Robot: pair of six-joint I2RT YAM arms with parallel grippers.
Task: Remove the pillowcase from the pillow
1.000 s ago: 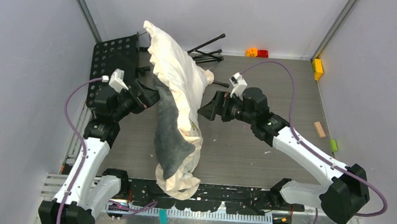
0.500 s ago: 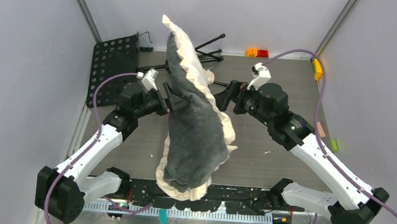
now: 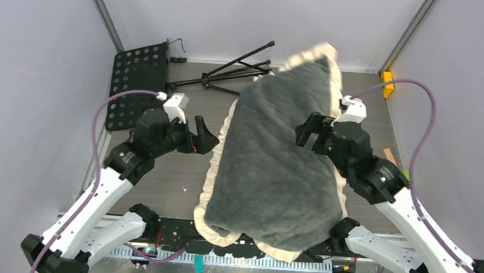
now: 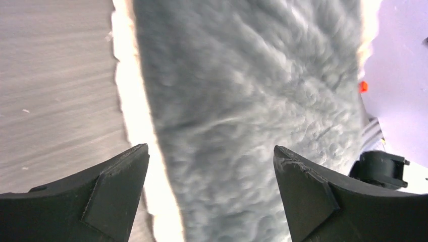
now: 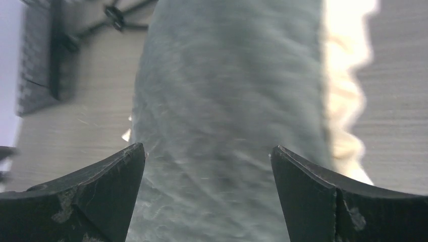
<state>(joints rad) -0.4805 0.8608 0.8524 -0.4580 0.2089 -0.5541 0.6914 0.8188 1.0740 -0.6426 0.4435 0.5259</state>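
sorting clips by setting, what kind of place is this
Most likely a robot lab test cell, not a home: plain grey walls box in a small table, two robot arms are bolted at its edge, and stray props like a folded tripod and coloured blocks lie about.

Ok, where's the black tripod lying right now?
In the top view the black tripod lies flat at the far edge of the table, left of centre, between the perforated black panel and the frilled pillowcase.

Pillowcase [image 3: 276, 165]: mid-table [image 3: 171, 176], stretching from 12 to 6 o'clock, near end over the front edge.
Left gripper [image 3: 208, 136]: just beside it, at 9 o'clock.
Right gripper [image 3: 306, 130]: over its 2 o'clock edge.
Tripod [image 3: 231, 74]: behind, 11 o'clock.
Plate [image 3: 136, 82]: left of tripod.
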